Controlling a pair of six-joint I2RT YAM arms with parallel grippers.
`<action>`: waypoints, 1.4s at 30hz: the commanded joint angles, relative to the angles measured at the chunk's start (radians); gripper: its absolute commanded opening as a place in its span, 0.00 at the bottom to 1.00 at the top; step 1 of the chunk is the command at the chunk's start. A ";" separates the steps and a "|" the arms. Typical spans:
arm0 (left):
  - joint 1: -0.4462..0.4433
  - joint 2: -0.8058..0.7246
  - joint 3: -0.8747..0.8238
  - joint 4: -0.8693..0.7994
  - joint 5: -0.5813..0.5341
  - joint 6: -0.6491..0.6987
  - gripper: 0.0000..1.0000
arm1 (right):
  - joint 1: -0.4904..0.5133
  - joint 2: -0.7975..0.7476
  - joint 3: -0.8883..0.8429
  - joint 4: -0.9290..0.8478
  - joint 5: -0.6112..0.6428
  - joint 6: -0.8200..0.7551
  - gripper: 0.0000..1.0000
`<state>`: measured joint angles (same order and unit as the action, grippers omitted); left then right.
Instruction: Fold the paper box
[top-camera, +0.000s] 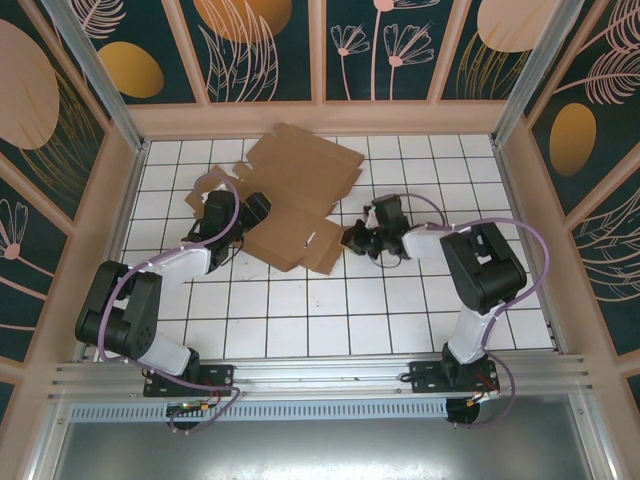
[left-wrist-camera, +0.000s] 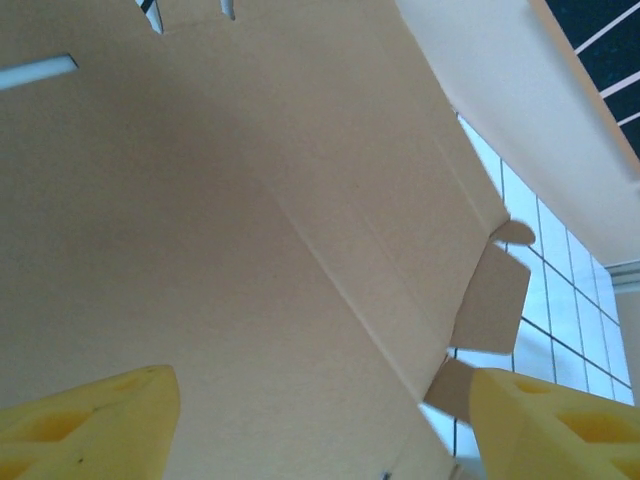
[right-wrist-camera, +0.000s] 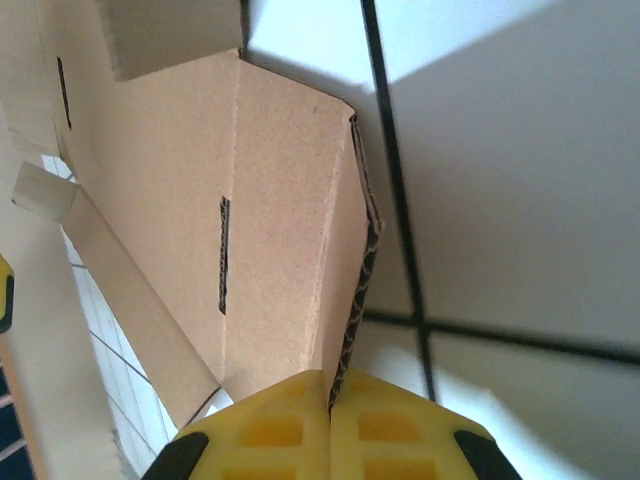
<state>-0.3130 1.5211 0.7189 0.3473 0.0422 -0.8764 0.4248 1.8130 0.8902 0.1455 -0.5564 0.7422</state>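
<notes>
The paper box (top-camera: 298, 195) lay as a mostly flat die-cut sheet toward the far middle of the white tiled surface (top-camera: 330, 310), between the two arms. The right fingers (right-wrist-camera: 270, 430) were clenched on the raw edge of a flap at the sheet's near right corner, with the fluted core showing just above where the yellow pads met. The left fingers (left-wrist-camera: 90, 425) were released and spread wide, with a broad panel across the gap between them. Whether either pad touched it could not be told.

The work looked to be at an early step, shifting the flat sheet into line by its edge. The next move probably called for the right arm to slide the sheet squarer to the table, still flat, and then let go.

The board was plain brown corrugated card, matte and faintly fibrous, marked with straight scored creases, narrow cut slots and small tabs. The tiles looked smooth, with dark grout lines.
</notes>
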 joint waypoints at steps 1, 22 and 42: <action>0.008 -0.015 0.040 -0.057 -0.010 0.091 0.73 | -0.077 0.044 0.170 -0.322 -0.049 -0.417 0.00; 0.197 0.060 0.293 -0.418 -0.018 0.434 0.99 | -0.305 0.254 0.754 -0.722 0.120 -0.853 0.75; 0.322 0.414 0.539 -0.627 0.373 0.664 0.31 | -0.301 -0.187 0.194 -0.453 -0.079 -0.770 0.88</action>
<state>0.0074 1.9408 1.2495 -0.2695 0.3508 -0.2050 0.1196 1.6535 1.0904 -0.3424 -0.6132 -0.0456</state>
